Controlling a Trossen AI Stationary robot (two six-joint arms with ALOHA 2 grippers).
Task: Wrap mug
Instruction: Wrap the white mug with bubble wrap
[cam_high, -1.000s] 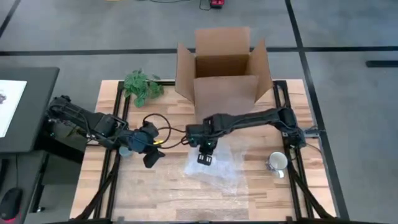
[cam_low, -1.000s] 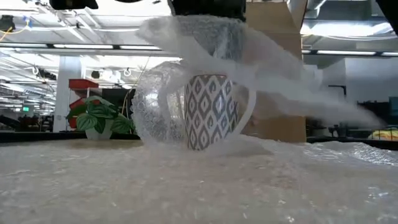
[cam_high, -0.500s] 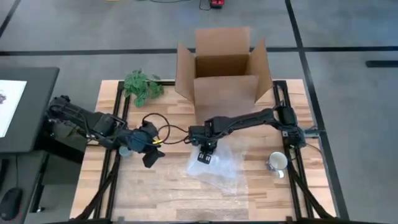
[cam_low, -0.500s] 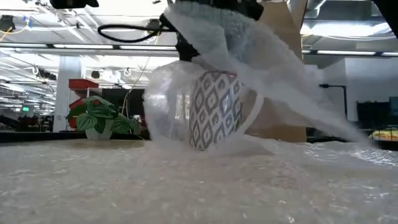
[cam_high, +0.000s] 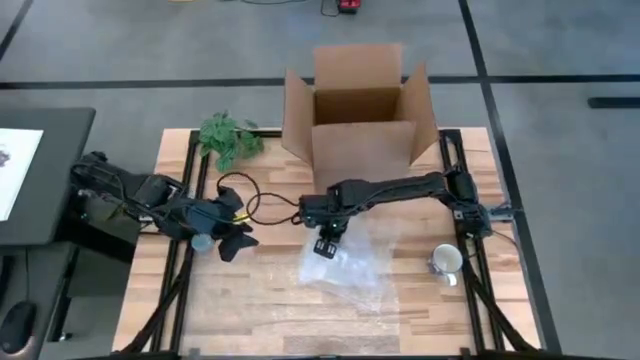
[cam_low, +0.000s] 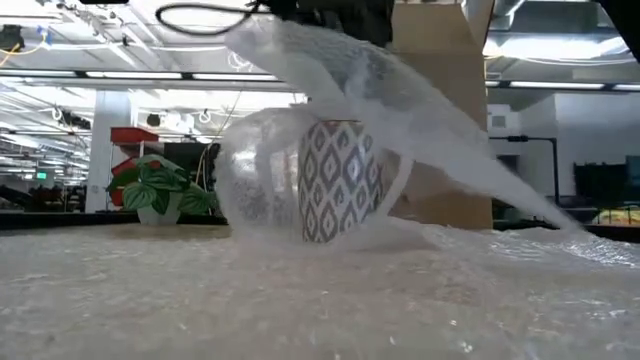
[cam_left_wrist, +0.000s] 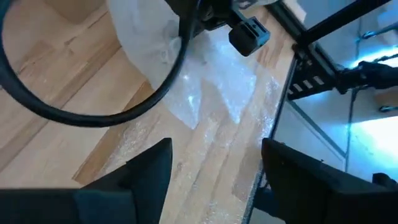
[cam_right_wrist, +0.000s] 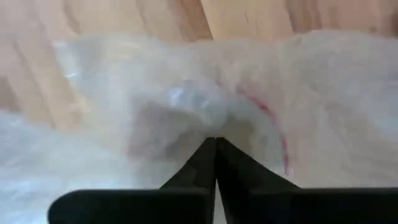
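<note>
A mug (cam_low: 340, 180) with a grey-and-white diamond pattern stands on the table under a sheet of clear bubble wrap (cam_high: 355, 268). In the high view my right gripper (cam_high: 324, 246) hides the mug. That gripper is above the mug, shut on the wrap (cam_right_wrist: 186, 106). The wrap drapes over the mug and spreads across the table toward the near edge (cam_low: 300, 300). My left gripper (cam_high: 236, 243) is open at the table's left side, clear of the wrap, with nothing between its fingers (cam_left_wrist: 149, 171). My right gripper pinches a bunched part of the bubble wrap (cam_right_wrist: 211, 127) between its two shut fingers, coming from above and pointing down. One layer or several, I cannot tell. The held part is lifted over the mug's top, and from there the wrap slants taut down to the table (cam_low: 490, 170).
An open cardboard box (cam_high: 360, 110) stands at the far edge and a small green plant (cam_high: 230, 137) at the far left. A second, pale mug (cam_high: 446, 260) stands near the right edge. A black cable (cam_high: 250, 200) loops between the arms.
My right gripper has drawn the held wrap a little toward the far left across the mug's top. The mug tipped briefly and now stands upright again. My left gripper has pulled back toward the table's left edge and turned somewhat.
</note>
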